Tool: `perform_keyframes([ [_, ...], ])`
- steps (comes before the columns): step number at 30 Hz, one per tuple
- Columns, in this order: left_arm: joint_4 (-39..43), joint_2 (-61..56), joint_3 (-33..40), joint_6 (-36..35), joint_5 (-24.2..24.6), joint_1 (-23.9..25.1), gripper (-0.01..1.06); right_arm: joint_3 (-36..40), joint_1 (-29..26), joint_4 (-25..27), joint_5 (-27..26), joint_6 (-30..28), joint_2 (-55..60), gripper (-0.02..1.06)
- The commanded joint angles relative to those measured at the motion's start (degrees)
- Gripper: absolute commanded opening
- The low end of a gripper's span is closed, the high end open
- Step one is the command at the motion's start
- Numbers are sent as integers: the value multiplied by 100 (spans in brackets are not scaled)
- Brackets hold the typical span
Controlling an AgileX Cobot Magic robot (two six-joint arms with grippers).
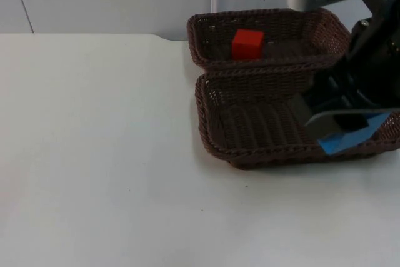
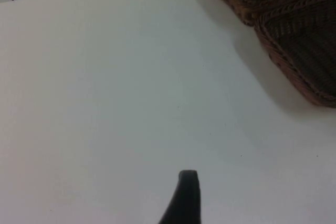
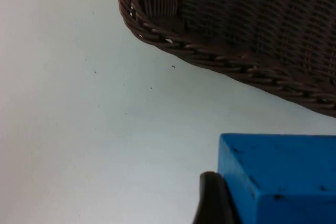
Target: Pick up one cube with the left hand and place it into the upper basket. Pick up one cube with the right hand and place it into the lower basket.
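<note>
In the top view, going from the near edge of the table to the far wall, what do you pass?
Bare white table → lower basket, with the right gripper holding a blue cube at its near rim → upper basket with the red cube.

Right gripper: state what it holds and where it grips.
The right gripper holds the blue cube by its sides, a fingertip pressed against one face, above the lower basket's rim. The left gripper holds nothing.
</note>
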Motion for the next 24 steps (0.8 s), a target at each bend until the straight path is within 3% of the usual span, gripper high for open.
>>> perform_keyframes([
  [1, 6, -22, 27, -15, -51, 21, 74, -24, -16, -24, -168, -129, -55, 0],
  [4, 6, -22, 27, -15, -51, 21, 74, -24, -38, -35, -300, -217, -55, 0],
  [15, -82, -22, 27, -15, -100, 21, 74, -46, -1245, 66, -522, -451, 478, 0],
  [19, -82, -22, 27, -15, -142, 21, 74, -342, -1470, 320, -433, -885, 973, 0],
  [24, -82, -22, 27, -15, -142, 21, 74, -935, -1484, 341, -305, -1025, 1536, 0],
])
